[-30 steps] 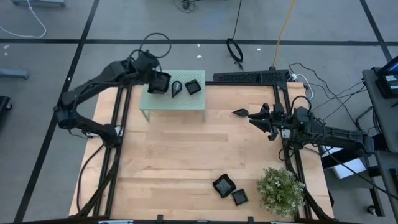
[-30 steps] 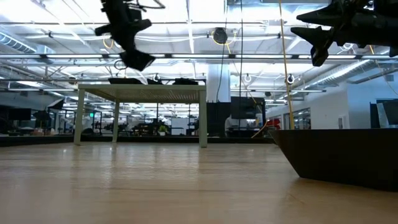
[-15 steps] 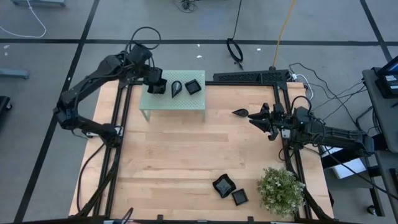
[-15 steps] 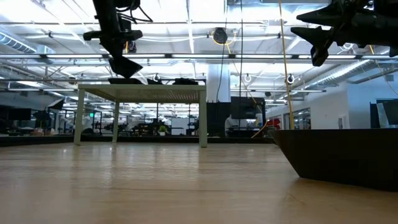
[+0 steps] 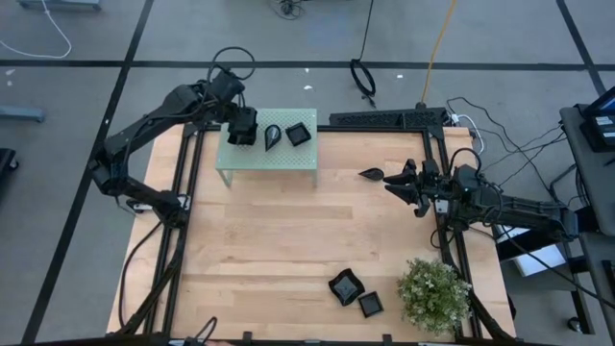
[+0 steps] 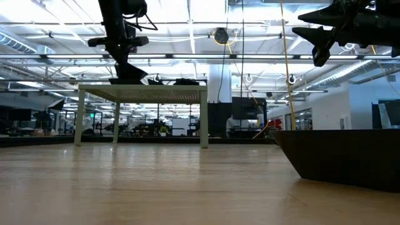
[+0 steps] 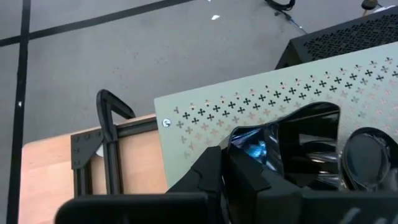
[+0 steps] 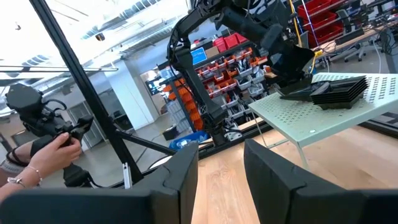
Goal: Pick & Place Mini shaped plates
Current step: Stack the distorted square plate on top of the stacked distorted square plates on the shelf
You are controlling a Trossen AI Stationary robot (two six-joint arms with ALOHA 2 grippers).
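- The left gripper (image 5: 241,127) is hovering over the back-left corner of the green perforated platform (image 5: 274,159), its fingers pressed together around a square black plate (image 7: 305,140) that is sitting at the platform's edge
- A teardrop plate (image 5: 272,136) and another square plate (image 5: 300,134) are lying on the platform just beside it, close enough to be crowding that gripper's side
- The right gripper (image 5: 399,183) is hanging in the air over the table's right side, fingers spread with nothing between them
- A small leaf-shaped plate (image 5: 372,174) is lying on the wood just ahead of the right gripper
- Two more black plates (image 5: 354,293) are sitting touching each other near the front edge of the wooden table (image 5: 288,240), right next to a potted plant (image 5: 435,293)
- A black perforated rack (image 5: 389,119) is lying along the back edge beside the platform
- In the right wrist view, a person's hand (image 8: 53,149) is gripping a dark controller off in the room
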